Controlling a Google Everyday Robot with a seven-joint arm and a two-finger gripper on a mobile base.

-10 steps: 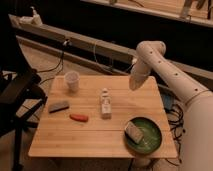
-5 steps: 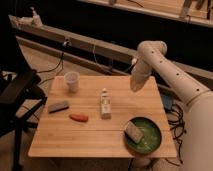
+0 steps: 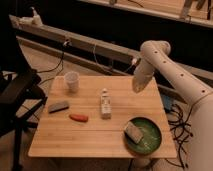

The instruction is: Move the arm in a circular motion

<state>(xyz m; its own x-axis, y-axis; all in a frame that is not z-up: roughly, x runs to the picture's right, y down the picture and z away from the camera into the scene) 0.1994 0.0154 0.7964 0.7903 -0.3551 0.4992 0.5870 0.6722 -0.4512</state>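
The large glossy white arm (image 3: 172,70) with small dark dots comes in from the right edge. It bends at a rounded joint (image 3: 155,50) above the table's back right corner. Its last segment points down and left, and the gripper (image 3: 138,86) at its tip hangs over the back right part of the wooden table (image 3: 90,135). The gripper hangs above the tabletop, right of a small white bottle (image 3: 105,104), and touches nothing that I can see.
On the table are a white cup (image 3: 72,81) at the back left, a grey block (image 3: 58,106), an orange-red item (image 3: 78,118), and a green plate (image 3: 150,142) holding a sponge (image 3: 133,131) at the front right. A black chair (image 3: 17,95) stands at the left. Cables run behind the table.
The arm's bent joint and its tip have shifted slightly to the right. The things on the table have not moved.
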